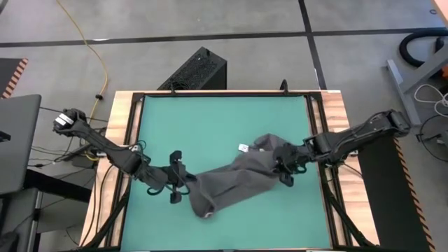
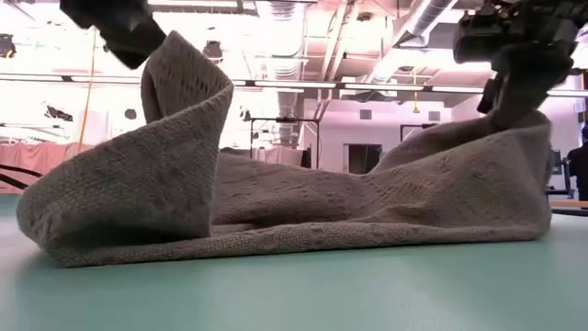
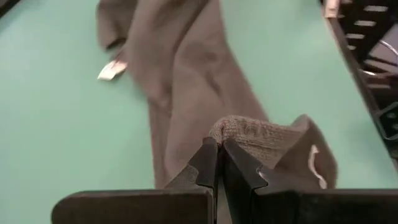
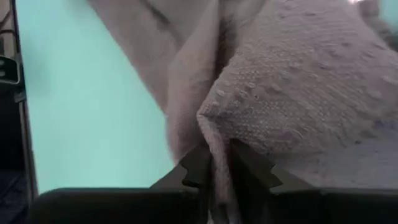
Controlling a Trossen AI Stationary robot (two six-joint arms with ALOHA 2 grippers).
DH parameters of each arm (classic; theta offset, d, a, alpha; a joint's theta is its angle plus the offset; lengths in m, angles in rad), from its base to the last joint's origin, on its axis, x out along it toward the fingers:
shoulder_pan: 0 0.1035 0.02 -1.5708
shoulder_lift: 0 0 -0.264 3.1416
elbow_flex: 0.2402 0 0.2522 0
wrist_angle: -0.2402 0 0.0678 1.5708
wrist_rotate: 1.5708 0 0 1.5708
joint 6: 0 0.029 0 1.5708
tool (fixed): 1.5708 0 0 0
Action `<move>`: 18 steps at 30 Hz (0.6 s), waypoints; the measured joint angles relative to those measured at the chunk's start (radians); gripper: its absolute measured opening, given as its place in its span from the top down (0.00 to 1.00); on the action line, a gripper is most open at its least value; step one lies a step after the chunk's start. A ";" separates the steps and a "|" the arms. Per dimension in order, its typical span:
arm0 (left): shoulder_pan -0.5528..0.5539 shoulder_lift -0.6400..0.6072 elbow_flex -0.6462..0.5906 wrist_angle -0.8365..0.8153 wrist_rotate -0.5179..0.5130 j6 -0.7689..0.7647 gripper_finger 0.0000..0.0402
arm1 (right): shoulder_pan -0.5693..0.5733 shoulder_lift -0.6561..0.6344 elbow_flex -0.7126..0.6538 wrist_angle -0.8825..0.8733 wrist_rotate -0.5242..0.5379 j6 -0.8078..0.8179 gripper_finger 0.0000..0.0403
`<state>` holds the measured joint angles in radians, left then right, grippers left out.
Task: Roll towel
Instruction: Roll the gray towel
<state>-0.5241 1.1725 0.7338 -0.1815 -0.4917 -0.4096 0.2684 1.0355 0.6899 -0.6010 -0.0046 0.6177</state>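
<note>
Presently two tools, left (image 1: 183, 183) and right (image 1: 283, 166), each pinch one towel (image 1: 234, 183).

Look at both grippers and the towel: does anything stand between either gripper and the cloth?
Nothing visible does. The left gripper is shut on one end of the towel, and the right gripper has a fold of the other end between its fingers.
</note>
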 joint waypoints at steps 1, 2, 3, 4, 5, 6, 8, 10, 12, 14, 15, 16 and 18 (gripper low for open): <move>-0.001 0.000 -0.001 -0.029 -0.014 -0.028 1.00 | 0.011 0.002 0.000 -0.005 -0.012 -0.001 0.76; -0.001 0.000 -0.001 -0.055 -0.026 -0.057 1.00 | 0.019 0.002 0.000 -0.021 -0.029 -0.017 0.74; -0.001 0.000 -0.001 -0.085 -0.037 -0.090 1.00 | 0.023 -0.002 0.000 -0.041 -0.043 -0.034 0.72; -0.001 -0.001 -0.001 -0.120 -0.049 -0.121 1.00 | 0.026 -0.010 0.000 -0.061 -0.047 -0.045 0.69; -0.001 -0.001 -0.001 -0.156 -0.062 -0.151 1.00 | 0.027 -0.020 0.000 -0.083 -0.045 -0.048 0.67; 0.001 -0.001 -0.001 -0.186 -0.075 -0.177 1.00 | 0.025 -0.030 0.000 -0.106 -0.037 -0.048 0.65; 0.006 -0.001 -0.001 -0.242 -0.094 -0.231 1.00 | 0.015 -0.048 0.000 -0.131 0.004 -0.059 0.62; 0.013 -0.002 -0.001 -0.299 -0.098 -0.293 1.00 | -0.001 -0.060 0.000 -0.141 0.031 -0.074 0.59; 0.020 -0.002 -0.001 -0.347 -0.097 -0.351 1.00 | -0.024 -0.068 0.000 -0.140 0.033 -0.089 0.57; 0.023 -0.002 -0.001 -0.394 -0.097 -0.402 1.00 | -0.048 -0.070 0.001 -0.143 0.030 -0.102 0.56; 0.023 -0.002 -0.001 -0.416 -0.099 -0.425 1.00 | -0.060 -0.069 0.001 -0.154 0.030 -0.103 0.55; 0.023 -0.002 -0.001 -0.439 -0.105 -0.448 1.00 | -0.076 -0.069 0.001 -0.170 0.030 -0.103 0.55; 0.023 -0.002 -0.001 -0.489 -0.146 -0.505 1.00 | -0.110 -0.069 0.001 -0.204 0.031 -0.104 0.55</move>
<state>-0.5011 1.1709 0.7330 -0.6705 -0.6379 -0.9148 0.1589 0.9661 0.6907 -0.8051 0.0261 0.5140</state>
